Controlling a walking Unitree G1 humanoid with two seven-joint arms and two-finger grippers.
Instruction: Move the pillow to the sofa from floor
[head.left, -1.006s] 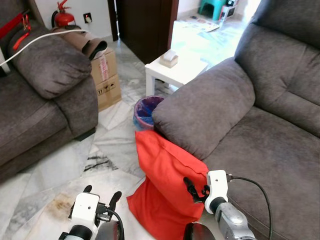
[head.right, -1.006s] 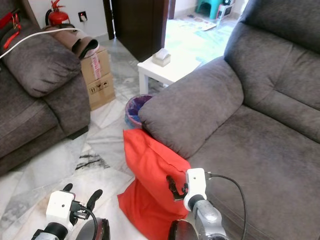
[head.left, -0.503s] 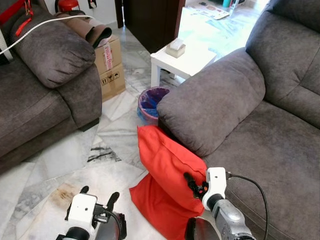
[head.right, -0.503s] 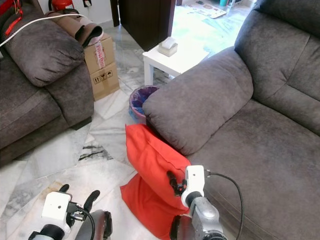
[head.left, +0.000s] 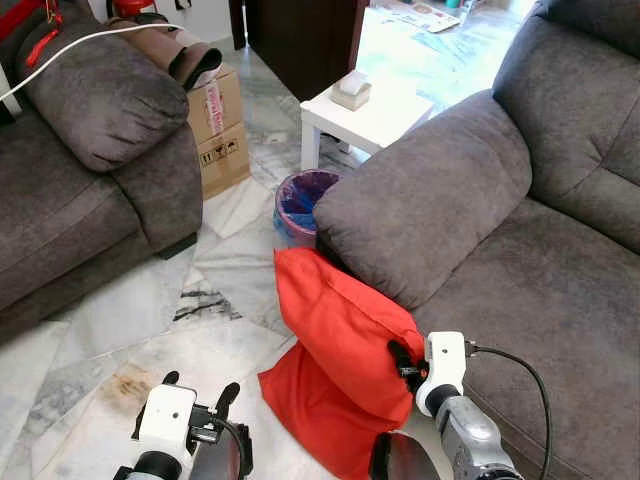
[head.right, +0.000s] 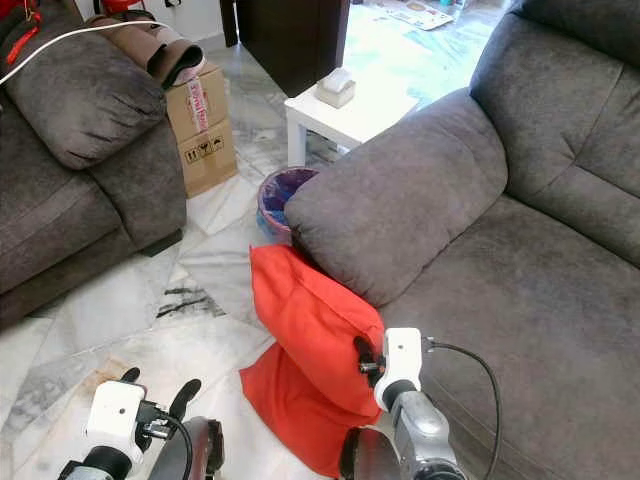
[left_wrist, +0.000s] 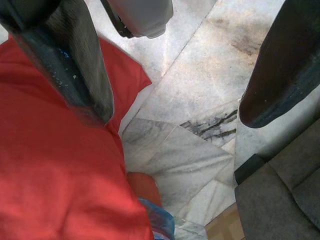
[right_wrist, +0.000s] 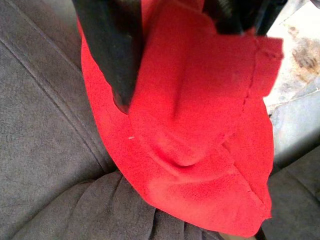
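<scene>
A big grey sofa (head.left: 560, 230) takes the right side of the room, and its fat armrest (head.left: 425, 195) reaches toward the middle; a second grey sofa (head.left: 70, 190) stands at the left, well apart, with a white cable (head.left: 90, 38) lying over its arm. Between them the floor (head.left: 130, 320) is pale marble tile with dark veins and one brownish stain near the robot. The red pillow (head.left: 335, 365) sits on this floor, leaning upright against the front of the right sofa, just under the armrest. Behind it there is a small white table (head.left: 365, 120) with a little box (head.left: 351, 90) on top, and beside the table leg a round bin (head.left: 300, 200) with a blue and purple liner. A cardboard box (head.left: 218, 135) stands next to the left sofa; it has red tape with print and black handling marks, but I cannot read the words. The right gripper (head.left: 403, 362) is at the pillow's upper edge beside the sofa seat, and its two black fingers (right_wrist: 112, 55) pinch a fold of the red cloth. The left gripper (head.left: 197, 393) is low over the floor, left of the pillow, with its fingers (left_wrist: 82, 70) spread apart and nothing between them
</scene>
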